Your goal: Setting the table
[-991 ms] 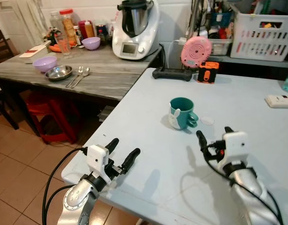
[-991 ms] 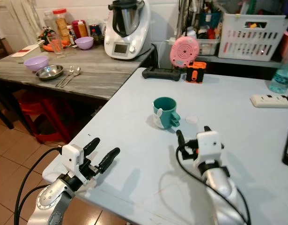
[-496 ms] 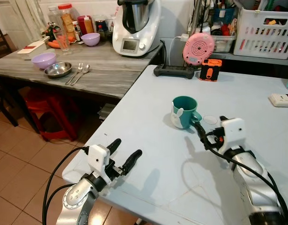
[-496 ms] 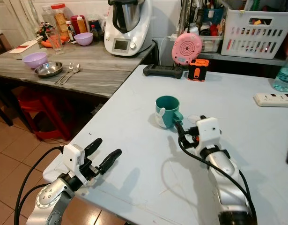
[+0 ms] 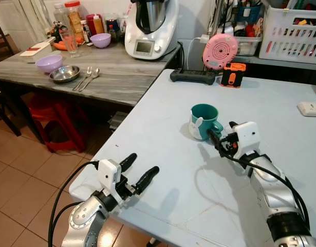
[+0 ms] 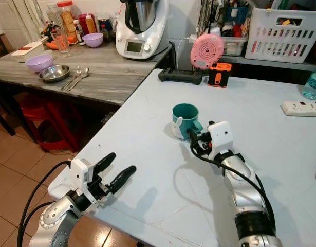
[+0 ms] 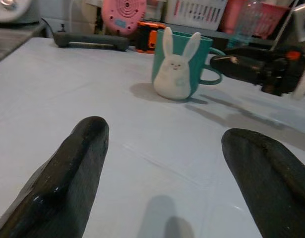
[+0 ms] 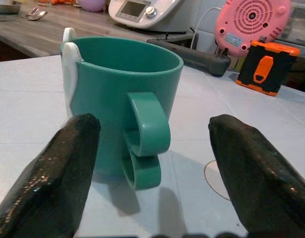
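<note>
A teal mug (image 5: 203,120) with a white bunny on its side stands upright on the pale blue table (image 5: 168,139). My right gripper (image 5: 223,133) is open just to the right of the mug's handle, low over the table. Along its fingers, the mug (image 8: 112,94) is close ahead, its handle lined up with the gap between the tips. My left gripper (image 5: 146,162) is open and holds nothing, resting near the table's front left corner. From there the mug (image 7: 178,64) stands well ahead on the table.
A grey wooden side table (image 5: 122,82) at the left carries a purple bowl (image 5: 49,63), a steel bowl (image 5: 64,74), a fork and spoon (image 5: 86,78) and a white kitchen machine (image 5: 150,28). A pink speaker (image 5: 220,51), an orange device (image 5: 234,75) and a black bar (image 5: 192,76) line the far edge.
My right gripper has moved forward across the table and now sits right at the mug's handle. The left gripper and the mug have stayed put.
</note>
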`<state>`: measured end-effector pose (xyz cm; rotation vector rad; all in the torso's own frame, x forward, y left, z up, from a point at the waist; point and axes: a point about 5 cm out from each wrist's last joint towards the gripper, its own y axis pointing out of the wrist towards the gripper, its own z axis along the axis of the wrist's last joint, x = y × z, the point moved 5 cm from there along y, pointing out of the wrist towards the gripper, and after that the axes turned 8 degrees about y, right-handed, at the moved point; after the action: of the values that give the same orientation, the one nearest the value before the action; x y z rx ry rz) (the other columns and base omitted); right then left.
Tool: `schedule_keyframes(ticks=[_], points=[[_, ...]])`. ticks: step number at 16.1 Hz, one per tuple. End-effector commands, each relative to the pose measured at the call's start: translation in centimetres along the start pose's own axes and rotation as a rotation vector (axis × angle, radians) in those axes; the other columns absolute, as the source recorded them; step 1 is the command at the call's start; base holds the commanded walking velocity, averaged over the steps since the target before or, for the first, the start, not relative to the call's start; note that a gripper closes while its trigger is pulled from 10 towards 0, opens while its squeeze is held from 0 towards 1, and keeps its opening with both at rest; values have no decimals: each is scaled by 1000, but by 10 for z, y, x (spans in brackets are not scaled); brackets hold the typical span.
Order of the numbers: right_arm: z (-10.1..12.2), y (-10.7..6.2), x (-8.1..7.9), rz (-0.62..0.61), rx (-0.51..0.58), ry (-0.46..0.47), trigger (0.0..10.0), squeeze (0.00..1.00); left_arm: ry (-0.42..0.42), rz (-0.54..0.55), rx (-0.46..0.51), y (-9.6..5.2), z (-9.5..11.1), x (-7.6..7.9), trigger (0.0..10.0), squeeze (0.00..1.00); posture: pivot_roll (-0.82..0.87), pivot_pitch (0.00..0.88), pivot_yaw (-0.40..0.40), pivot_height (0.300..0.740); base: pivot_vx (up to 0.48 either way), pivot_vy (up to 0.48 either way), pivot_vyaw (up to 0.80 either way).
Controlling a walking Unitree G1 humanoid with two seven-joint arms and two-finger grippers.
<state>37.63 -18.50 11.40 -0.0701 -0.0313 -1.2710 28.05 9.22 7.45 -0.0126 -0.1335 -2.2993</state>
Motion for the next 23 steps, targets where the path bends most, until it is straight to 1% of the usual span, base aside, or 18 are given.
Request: schedule_keyframes(ticks=[1,7,9,14,20,22,23], points=[[6,6,-5,33,17,-23,0,0,-3,-34,-16,-1,-1,1,10000,0,-129,0,89,740,0,0,0],[8,17,-20,103,26,-33,0,0,-5,-57,-21,-1,-2,3,10000,0,-131,0,93,740,0,0,0],[9,20,-22,107,28,-21,0,0,-5,-60,-22,0,-2,3,10000,0,-131,0,93,740,0,0,0],[5,23,-23,90,23,8,0,0,0,-62,-25,0,-2,3,10000,0,-128,0,85,740,0,0,0],[-5,22,-25,56,0,32,0,0,8,-72,-18,3,2,6,10000,0,-130,0,87,740,0,0,0],[-3,22,-23,38,13,31,0,0,10,-77,-15,5,4,6,10000,0,-130,0,87,740,0,0,0],[2,22,-20,20,34,28,0,0,11,-78,-12,6,5,5,10000,0,-136,0,90,740,0,0,0]])
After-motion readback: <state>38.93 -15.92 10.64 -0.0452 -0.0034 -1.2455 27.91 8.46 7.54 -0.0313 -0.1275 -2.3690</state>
